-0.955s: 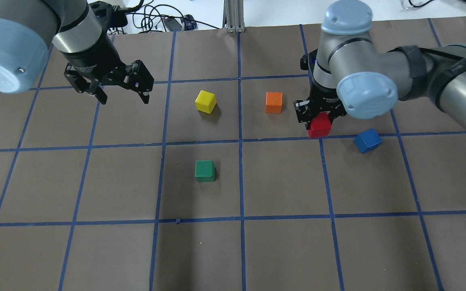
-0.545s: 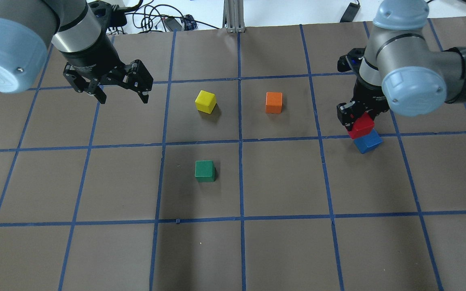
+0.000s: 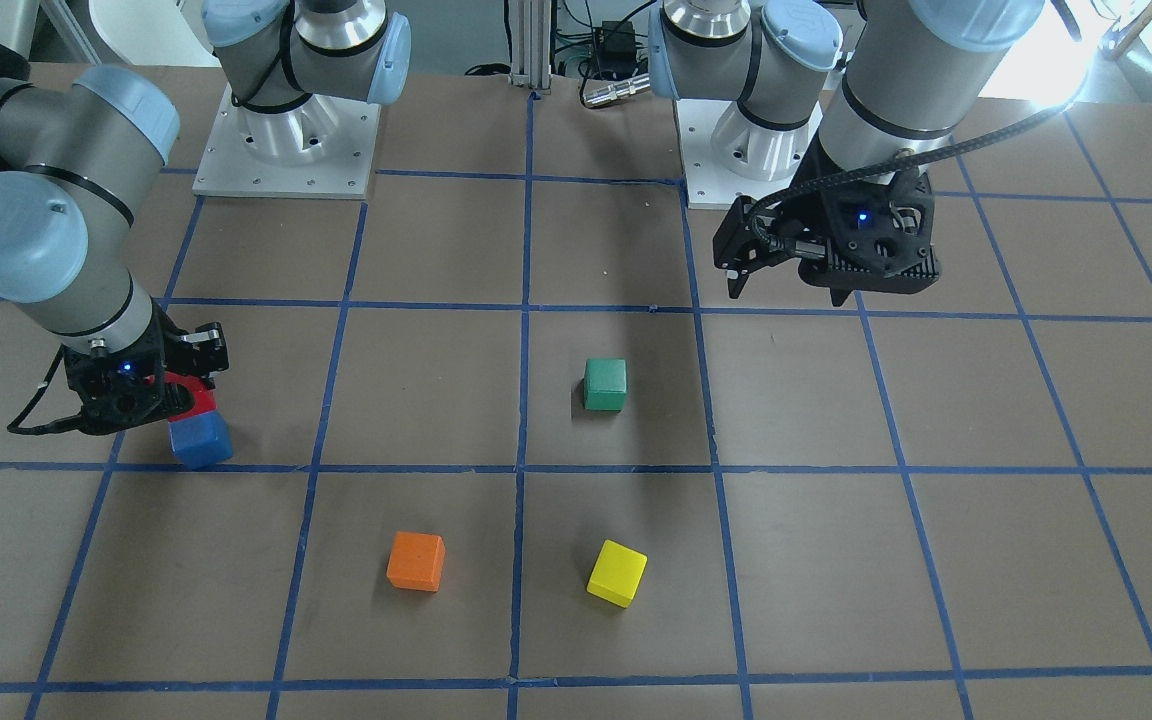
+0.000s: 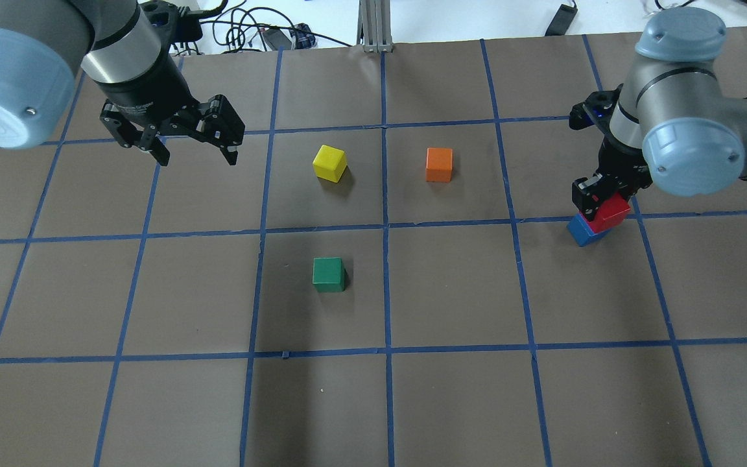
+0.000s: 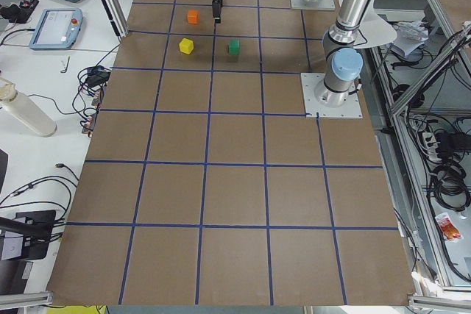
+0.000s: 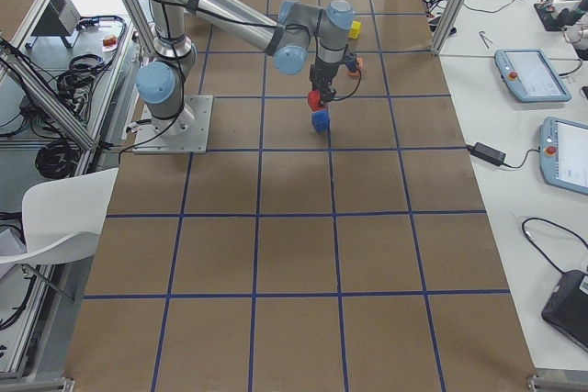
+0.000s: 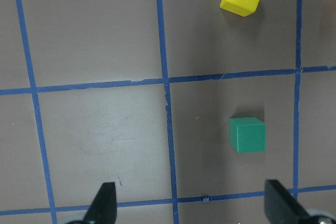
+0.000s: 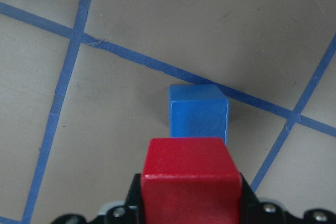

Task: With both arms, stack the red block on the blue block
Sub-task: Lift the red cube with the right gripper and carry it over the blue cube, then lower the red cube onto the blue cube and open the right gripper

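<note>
My right gripper point(image 4: 602, 200) is shut on the red block point(image 4: 611, 215) and holds it over the blue block point(image 4: 580, 232), which sits on the brown mat at the right. In the right wrist view the red block point(image 8: 189, 179) hangs in front of and above the blue block point(image 8: 198, 111), covering its near edge. I cannot tell whether the two touch. The front view shows the red block point(image 3: 200, 397) above the blue block point(image 3: 201, 441). My left gripper point(image 4: 198, 157) is open and empty, hovering at the far left.
A yellow cube point(image 4: 329, 162) and an orange cube point(image 4: 439, 164) sit mid-table at the back. A green cube point(image 4: 328, 274) sits nearer the centre, and shows below my left gripper in its wrist view point(image 7: 247, 135). Blue tape lines grid the mat.
My right gripper has carried the red block to the right, from beside the orange cube to over the blue block. The left arm has not moved.
</note>
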You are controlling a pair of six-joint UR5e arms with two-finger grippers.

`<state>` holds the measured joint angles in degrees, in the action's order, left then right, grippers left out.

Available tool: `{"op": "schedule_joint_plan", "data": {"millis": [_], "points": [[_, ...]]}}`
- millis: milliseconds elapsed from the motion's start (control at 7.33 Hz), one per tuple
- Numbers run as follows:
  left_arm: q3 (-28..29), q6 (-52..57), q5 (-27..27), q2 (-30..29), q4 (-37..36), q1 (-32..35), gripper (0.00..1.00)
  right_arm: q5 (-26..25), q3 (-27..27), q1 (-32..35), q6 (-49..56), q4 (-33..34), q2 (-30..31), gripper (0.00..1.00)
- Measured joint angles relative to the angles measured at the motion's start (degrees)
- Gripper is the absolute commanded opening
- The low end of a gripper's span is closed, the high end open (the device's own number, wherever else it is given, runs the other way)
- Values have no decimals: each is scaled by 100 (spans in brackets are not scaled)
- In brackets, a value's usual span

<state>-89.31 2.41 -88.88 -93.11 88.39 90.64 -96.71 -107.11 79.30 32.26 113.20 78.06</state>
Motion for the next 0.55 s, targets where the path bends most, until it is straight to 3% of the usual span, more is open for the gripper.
{"op": "schedule_joint_plan", "data": {"millis": [545], "points": [[-30,-3,2,3,3,16,100,17,-45,-27,-74,605,-292,10]]}}
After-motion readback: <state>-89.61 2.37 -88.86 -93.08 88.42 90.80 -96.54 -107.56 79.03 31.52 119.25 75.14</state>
